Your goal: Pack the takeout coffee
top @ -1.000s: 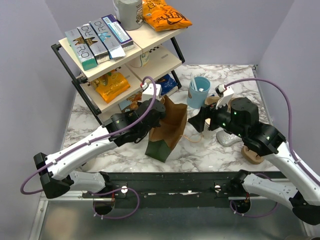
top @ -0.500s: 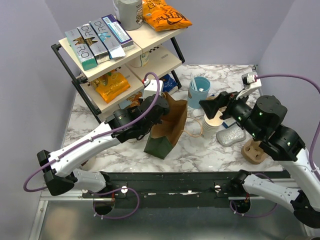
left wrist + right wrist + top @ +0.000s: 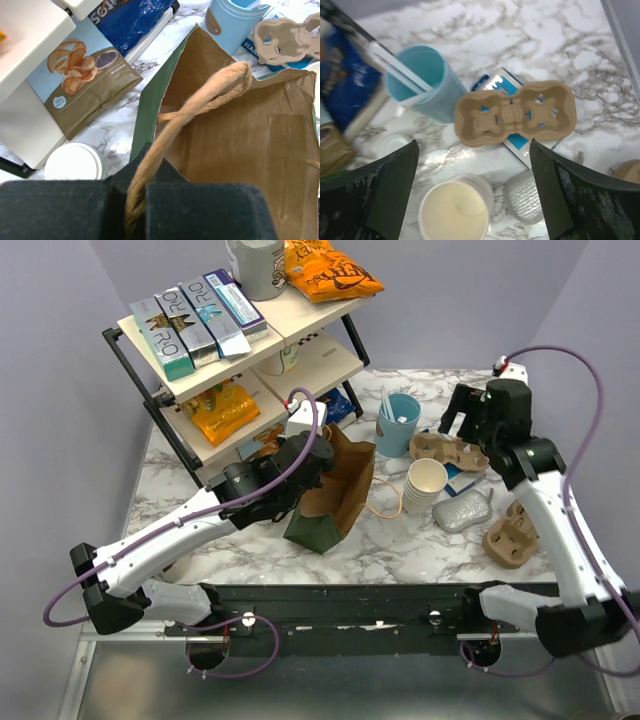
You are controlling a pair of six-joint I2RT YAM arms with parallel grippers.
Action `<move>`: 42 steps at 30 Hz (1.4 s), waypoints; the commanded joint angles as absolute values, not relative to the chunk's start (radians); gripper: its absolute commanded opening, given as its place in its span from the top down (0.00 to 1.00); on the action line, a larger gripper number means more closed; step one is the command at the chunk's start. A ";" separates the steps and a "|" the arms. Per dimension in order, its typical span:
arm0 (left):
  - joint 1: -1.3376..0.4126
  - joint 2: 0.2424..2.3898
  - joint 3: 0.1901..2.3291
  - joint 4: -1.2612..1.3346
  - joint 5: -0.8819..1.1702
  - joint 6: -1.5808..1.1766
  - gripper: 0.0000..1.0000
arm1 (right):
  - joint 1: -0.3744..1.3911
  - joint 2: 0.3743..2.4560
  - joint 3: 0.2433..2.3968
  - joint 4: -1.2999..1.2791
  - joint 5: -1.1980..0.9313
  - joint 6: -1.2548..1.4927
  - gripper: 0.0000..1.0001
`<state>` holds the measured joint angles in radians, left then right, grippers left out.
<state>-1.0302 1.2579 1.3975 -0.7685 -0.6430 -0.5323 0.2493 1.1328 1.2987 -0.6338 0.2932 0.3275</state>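
left pincer [image 3: 136, 194] is clamped on the twisted paper handle [image 3: 200, 102] of the brown bag [image 3: 240, 150]. the handle runs btw. its two dark fingers [image 3: 210, 210]. in the top view the left pincer [image 3: 305, 462] is at the bag's upper edge. the bag [image 3: 345, 490] leans there w/ mouth open and its green lower part on the counter [image 3: 400, 540].

the coffee cup [image 3: 73, 161] shows clearly only in the left wrist view, and only its round white lid from above. it stands on the counter just beside the white foot of the shelf [image 3: 20, 125], near a brown chips pkt [image 3: 85, 80], left of the bag's green side, so outside the bag. in the top view i cannot find it.

right pincer [image 3: 472, 145] has its fingers wide apart w/ nothing btw. them, and hangs above the counter. under it lie a tan cup carrier [image 3: 516, 117] on a blue-white pkt [image 3: 520, 142], a light blue cup [image 3: 427, 82] w/ white sticks [image 3: 390, 62], a stack of cups [image 3: 454, 212] w/o lid, and a silver pouch [image 3: 522, 197].

in the top view the right pincer [image 3: 462, 420] is at the far right part of the counter, just behind the carrier [image 3: 448, 448]. the blue cup [image 3: 398, 423] is left of the carrier. the stack [image 3: 425, 483] and the pouch [image 3: 462, 510] are nearer to the arm bases. a second carrier [image 3: 510, 535] lies by the right edge.
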 commanded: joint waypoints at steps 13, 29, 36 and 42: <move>-1.039 1.128 1.307 -0.661 -0.491 -0.443 1.00 | 0.046 1.704 1.394 -0.571 0.163 0.126 0.03; -1.039 1.060 1.262 -0.640 -0.445 -0.436 1.00 | 0.028 1.847 1.397 -0.580 0.072 0.115 0.33; -1.039 1.066 1.275 -0.655 -0.442 -0.451 1.00 | 0.021 1.856 1.390 -0.561 0.087 0.107 0.41; -1.039 1.055 1.275 -0.658 -0.439 -0.462 1.00 | 0.020 1.830 1.373 -0.557 0.138 0.104 0.53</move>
<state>-1.0355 1.0660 1.2648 -0.6674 -0.4583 -0.4522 0.0296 1.8435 1.3739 -0.5682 0.1062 0.1177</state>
